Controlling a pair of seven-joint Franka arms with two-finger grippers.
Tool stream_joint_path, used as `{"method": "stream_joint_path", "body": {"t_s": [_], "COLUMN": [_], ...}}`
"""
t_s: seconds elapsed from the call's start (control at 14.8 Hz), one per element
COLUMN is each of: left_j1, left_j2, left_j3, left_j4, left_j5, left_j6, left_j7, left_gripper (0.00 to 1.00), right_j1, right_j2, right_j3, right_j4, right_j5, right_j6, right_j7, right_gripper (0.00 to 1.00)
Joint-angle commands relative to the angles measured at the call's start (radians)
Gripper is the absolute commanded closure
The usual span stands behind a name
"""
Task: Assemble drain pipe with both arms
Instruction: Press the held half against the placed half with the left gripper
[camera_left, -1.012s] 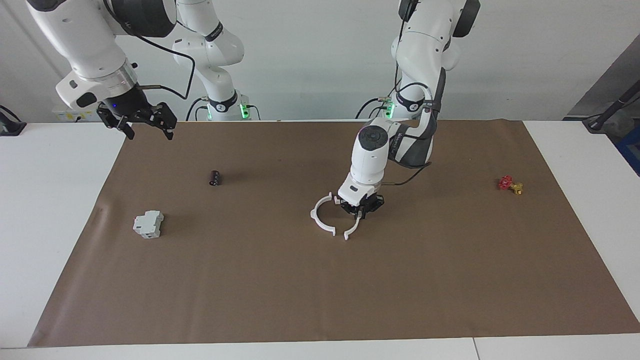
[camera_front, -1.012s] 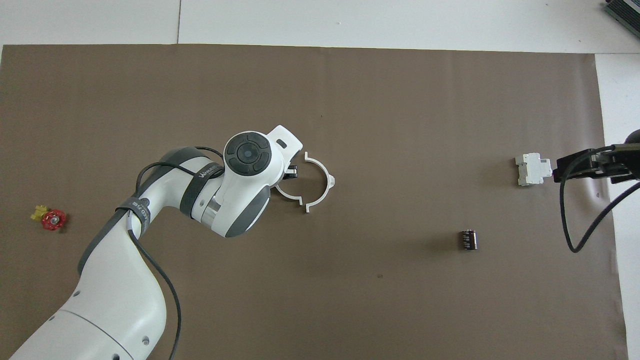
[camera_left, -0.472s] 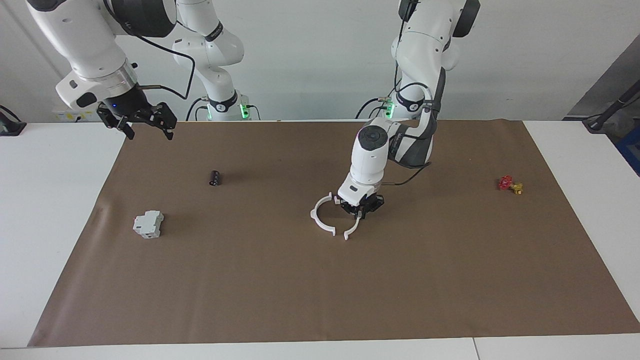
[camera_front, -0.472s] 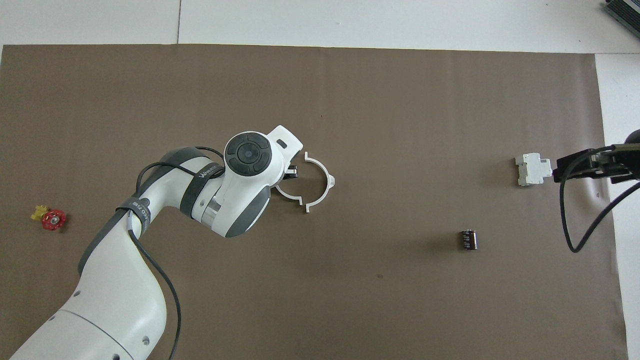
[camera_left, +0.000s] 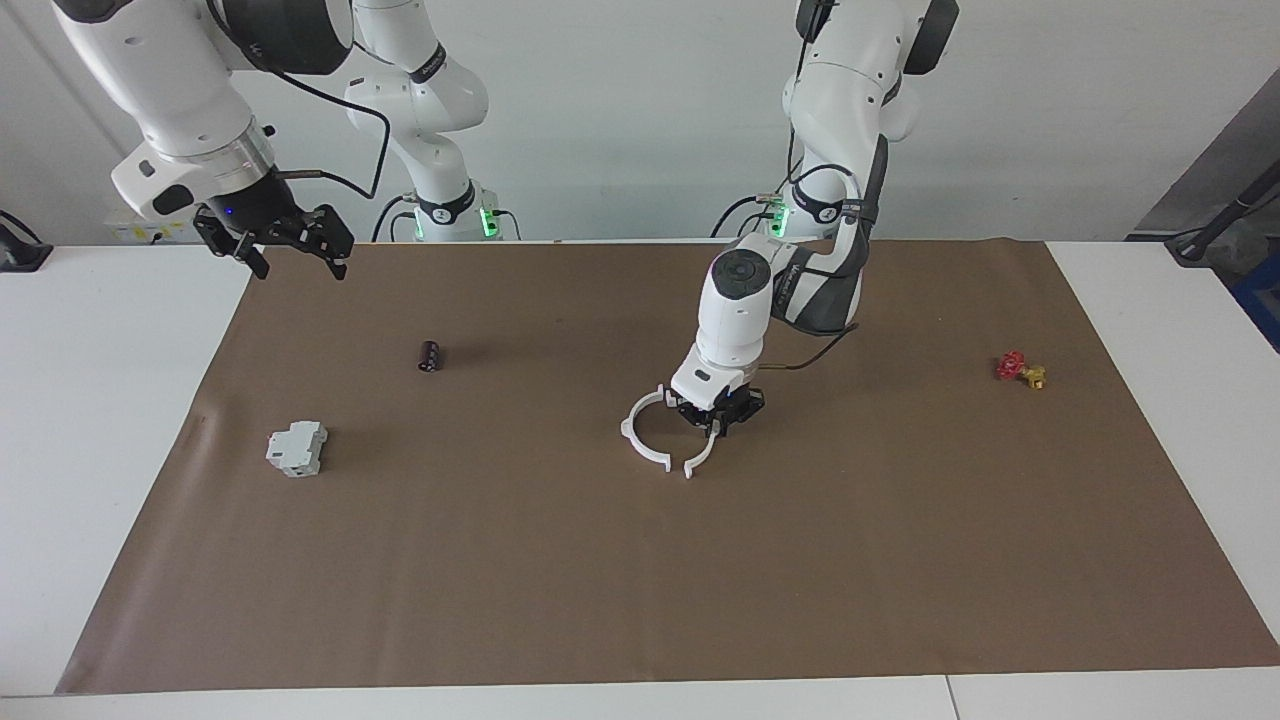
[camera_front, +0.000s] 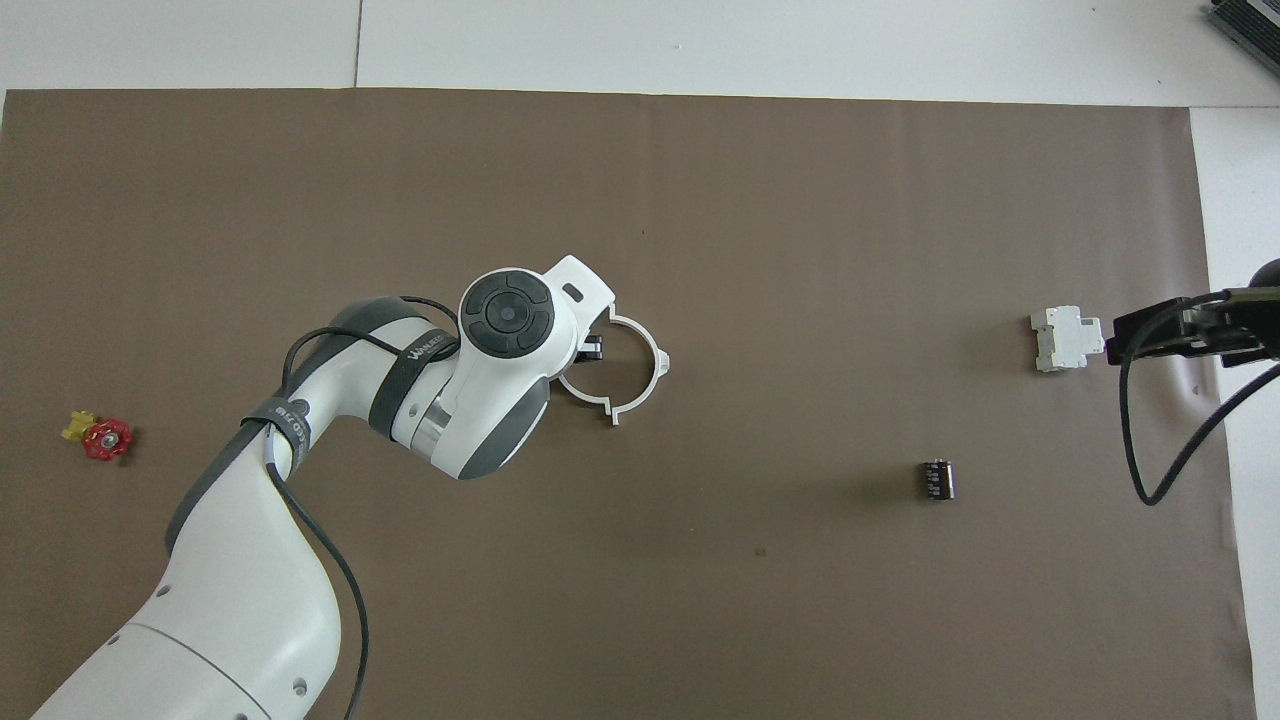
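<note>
The drain pipe is in two white half-rings near the middle of the brown mat (camera_left: 900, 560). One half-ring (camera_left: 633, 432) (camera_front: 655, 352) lies flat on the mat. My left gripper (camera_left: 717, 420) (camera_front: 594, 347) reaches down from above and is shut on the other half-ring (camera_left: 703, 456) (camera_front: 580, 388), held low at the mat. The two halves face each other, and their end tabs farther from the robots almost meet. My right gripper (camera_left: 300, 266) (camera_front: 1122, 337) waits open and empty, raised over the mat's edge at the right arm's end.
A grey-white boxy block (camera_left: 297, 448) (camera_front: 1066, 338) and a small black cylinder (camera_left: 430, 355) (camera_front: 937, 479) lie toward the right arm's end of the mat. A red and yellow valve piece (camera_left: 1020, 370) (camera_front: 98, 436) lies toward the left arm's end.
My left gripper has shifted slightly toward the lying half-ring, carrying its half-ring along, so the gap between the end tabs has narrowed. The right arm has not moved.
</note>
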Motion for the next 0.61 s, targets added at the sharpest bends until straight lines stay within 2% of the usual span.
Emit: {"method": "stream_joint_path", "body": {"t_s": [0.0, 0.54], "left_j1": [-0.020, -0.021], "left_j2": [0.022, 0.016], "left_j3": [0.014, 0.014], "left_j4": [0.017, 0.008], "left_j5": [0.039, 0.045], "left_j6": [0.003, 0.003], "left_j7": [-0.014, -0.006], "left_gripper": [1.00, 1.00], "right_j1": [-0.010, -0.010], "right_j2": [-0.018, -0.018], "right_j3": [0.006, 0.006], "right_j4": [-0.012, -0.012], "right_j5": [0.021, 0.021], "right_j6": [-0.007, -0.007], "right_j7": [-0.022, -0.023], "right_gripper": [0.00, 0.00]}}
